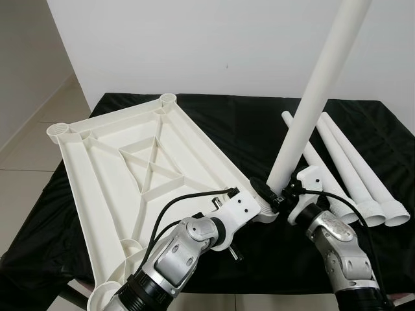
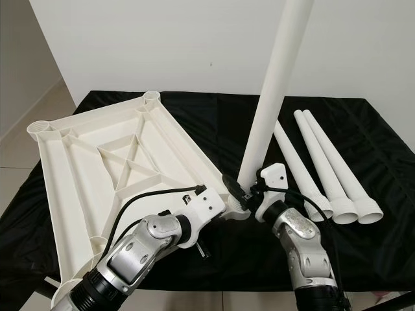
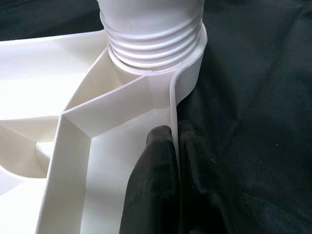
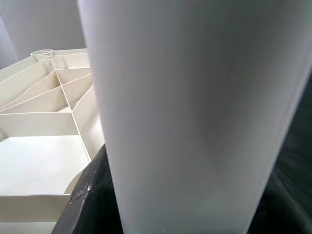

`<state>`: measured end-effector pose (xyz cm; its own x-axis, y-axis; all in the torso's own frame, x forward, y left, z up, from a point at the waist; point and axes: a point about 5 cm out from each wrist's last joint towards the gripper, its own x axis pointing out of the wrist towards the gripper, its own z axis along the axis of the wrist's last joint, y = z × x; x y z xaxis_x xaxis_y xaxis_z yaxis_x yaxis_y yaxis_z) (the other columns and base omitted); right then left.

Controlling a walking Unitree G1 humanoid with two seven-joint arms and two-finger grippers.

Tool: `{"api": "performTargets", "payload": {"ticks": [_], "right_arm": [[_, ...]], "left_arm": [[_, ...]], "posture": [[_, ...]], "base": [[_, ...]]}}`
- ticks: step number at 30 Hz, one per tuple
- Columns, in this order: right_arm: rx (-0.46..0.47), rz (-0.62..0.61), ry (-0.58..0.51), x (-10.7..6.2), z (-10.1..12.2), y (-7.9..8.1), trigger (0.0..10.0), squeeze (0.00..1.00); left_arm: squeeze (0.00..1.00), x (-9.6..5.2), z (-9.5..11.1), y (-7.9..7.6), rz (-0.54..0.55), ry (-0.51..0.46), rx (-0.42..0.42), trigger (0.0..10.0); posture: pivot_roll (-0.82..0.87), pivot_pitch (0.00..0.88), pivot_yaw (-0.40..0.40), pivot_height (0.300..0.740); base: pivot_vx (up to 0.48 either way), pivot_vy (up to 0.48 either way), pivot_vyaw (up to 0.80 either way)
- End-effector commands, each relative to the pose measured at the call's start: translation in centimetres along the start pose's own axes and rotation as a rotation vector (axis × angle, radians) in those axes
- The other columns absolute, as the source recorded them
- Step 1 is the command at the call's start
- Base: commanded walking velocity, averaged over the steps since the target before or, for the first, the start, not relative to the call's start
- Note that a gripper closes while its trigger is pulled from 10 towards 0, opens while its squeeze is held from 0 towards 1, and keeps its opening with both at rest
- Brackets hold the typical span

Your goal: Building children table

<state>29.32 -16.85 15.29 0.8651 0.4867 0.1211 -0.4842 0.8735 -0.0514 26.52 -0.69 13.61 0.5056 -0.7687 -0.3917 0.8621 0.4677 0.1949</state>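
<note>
Your left pincer (image 3: 173, 146) is pinched on the rim of the upturned tabletop (image 1: 130, 168) at its near right corner socket, mid-bench near the front edge; the right pincer (image 1: 283, 192) is clamped low on the upright leg (image 1: 311, 97), whose threaded end sits in that socket. Three spare legs (image 1: 353, 175) lie toward the bench's right edge. Risk: the leg leans, so turning it now could cross-thread it or lever the tabletop off the rim grip.
</note>
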Motion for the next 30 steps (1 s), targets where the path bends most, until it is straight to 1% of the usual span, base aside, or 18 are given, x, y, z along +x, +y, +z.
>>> {"api": "performTargets", "payload": {"ticks": [1,2,4,5,6,7,8,10,11,15,17,18,19,20,23,28,29,30], "right_arm": [[-0.002,-0.05,-0.047,0.4,0.9,0.3,10.0,0.0],[-0.002,-0.05,-0.047,0.4,0.9,0.3,10.0,0.0],[-0.016,-0.154,-0.031,0.6,0.6,0.6,10.0,0.0],[-0.016,-0.154,-0.031,0.6,0.6,0.6,10.0,0.0],[-0.019,-0.206,-0.024,0.6,0.4,0.6,10.0,0.0],[-0.019,-0.206,-0.024,0.6,0.4,0.6,10.0,0.0],[-0.031,-0.274,-0.004,0.6,0.2,0.5,10.0,0.0],[-0.062,-0.358,0.016,0.7,-0.2,0.6,10.0,0.0],[-0.062,-0.358,0.016,0.7,-0.2,0.6,10.0,0.0],[-0.029,-0.472,0.012,0.8,-0.6,1.4,10.0,0.0],[-0.029,-0.472,0.012,0.8,-0.6,1.4,10.0,0.0],[0.01,-0.537,-0.001,1.0,-0.6,2.4,10.0,0.0],[0.01,-0.537,-0.001,1.0,-0.6,2.4,10.0,0.0],[0.025,-0.573,-0.01,1.1,-0.6,3.1,10.0,0.0],[0.032,-0.58,-0.011,1.1,-0.6,3.3,10.0,0.0],[0.025,-0.606,-0.012,1.0,-0.4,2.7,10.0,0.0],[0.026,-0.601,-0.02,1.0,-0.3,2.5,10.0,0.6],[0.026,-0.601,-0.02,1.0,-0.3,2.5,10.0,0.6]], "left_arm": [[0.0,0.2,0.0,-0.2,-0.02,-0.019,0.006,10.0],[0.0,0.2,0.0,-0.2,-0.02,-0.019,0.006,10.0],[0.0,0.2,0.1,0.0,-0.019,-0.02,0.008,10.0],[0.0,0.2,0.1,0.0,-0.019,-0.02,0.008,10.0],[0.0,0.3,0.1,0.1,-0.019,-0.021,0.009,10.0],[0.0,0.3,0.1,0.1,-0.019,-0.021,0.009,10.0],[0.0,0.3,0.2,0.2,-0.021,-0.022,0.01,10.0],[0.0,0.3,0.2,0.2,-0.025,-0.023,0.014,10.0],[0.0,0.3,0.2,0.2,-0.025,-0.023,0.014,10.0],[0.0,0.4,0.2,0.2,-0.029,-0.023,0.016,10.0],[0.0,0.4,0.2,0.2,-0.029,-0.023,0.016,10.0],[0.0,0.3,0.1,0.3,-0.027,-0.021,0.015,10.0],[0.0,0.3,0.1,0.3,-0.027,-0.021,0.015,10.0],[0.0,0.3,0.0,0.3,-0.022,-0.02,0.012,10.0],[0.0,0.3,0.0,0.4,-0.02,-0.02,0.009,10.0],[0.0,0.3,0.0,0.4,-0.021,-0.019,0.011,10.0],[0.0,0.3,0.0,0.4,-0.022,-0.019,0.013,10.0],[0.0,0.3,0.0,0.4,-0.022,-0.019,0.013,10.0]], "posture": [[-0.14,0.039,0.035,0.74],[-0.14,0.039,0.035,0.74],[-0.16,0.032,0.052,0.74],[-0.16,0.032,0.052,0.74],[-0.16,0.032,0.052,0.74],[-0.16,0.032,0.052,0.74],[-0.16,0.032,0.052,0.74],[-0.17,0.028,0.059,0.74],[-0.17,0.028,0.059,0.74],[-0.17,0.022,0.061,0.74],[-0.17,0.022,0.061,0.74],[-0.17,0.021,0.058,0.74],[-0.17,0.021,0.058,0.74],[-0.16,0.017,0.057,0.74],[-0.16,0.015,0.055,0.74],[-0.16,0.008,0.054,0.74],[-0.16,0.007,0.052,0.74],[-0.16,0.007,0.052,0.74]], "base": [[0.0,0.0,0.0],[0.0,0.0,0.0],[0.0,0.0,0.0],[0.0,0.0,0.0],[0.0,0.0,0.0],[0.0,0.0,0.0],[0.0,0.0,0.0],[0.0,0.0,0.0],[0.0,0.0,0.0],[0.0,0.0,0.0],[0.0,0.0,0.0],[0.0,0.0,0.0],[0.0,0.0,0.0],[0.0,0.0,0.0],[0.0,0.0,0.0],[0.0,0.0,0.0],[0.0,0.0,0.0],[0.0,0.0,0.0]]}}
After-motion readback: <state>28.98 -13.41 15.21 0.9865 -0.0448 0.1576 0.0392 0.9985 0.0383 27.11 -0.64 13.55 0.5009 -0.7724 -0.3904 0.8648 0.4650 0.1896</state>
